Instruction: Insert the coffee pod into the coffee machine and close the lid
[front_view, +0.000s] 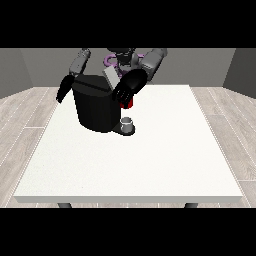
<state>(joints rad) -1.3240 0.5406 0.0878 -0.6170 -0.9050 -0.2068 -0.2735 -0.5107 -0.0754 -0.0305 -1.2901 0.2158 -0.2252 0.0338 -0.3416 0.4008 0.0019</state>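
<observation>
The black coffee machine (96, 107) stands on the white table (150, 165) at its far left. Its grey lid (111, 76) is tilted up above the top. The hand at the view's right (128, 88) is at the machine's upper right corner, just below the lid and over a red thing at the machine (129, 104). A small grey thing (128, 123) shaped like a cup sits on the machine's base. The hand at the view's left (62, 93) hangs beside the machine at the table's far edge, fingers straight and holding nothing.
The robot's torso (122, 57) is right behind the machine. White tabletop stretches out to the front and right of the machine. The table's near edge (130, 199) runs across the view's bottom.
</observation>
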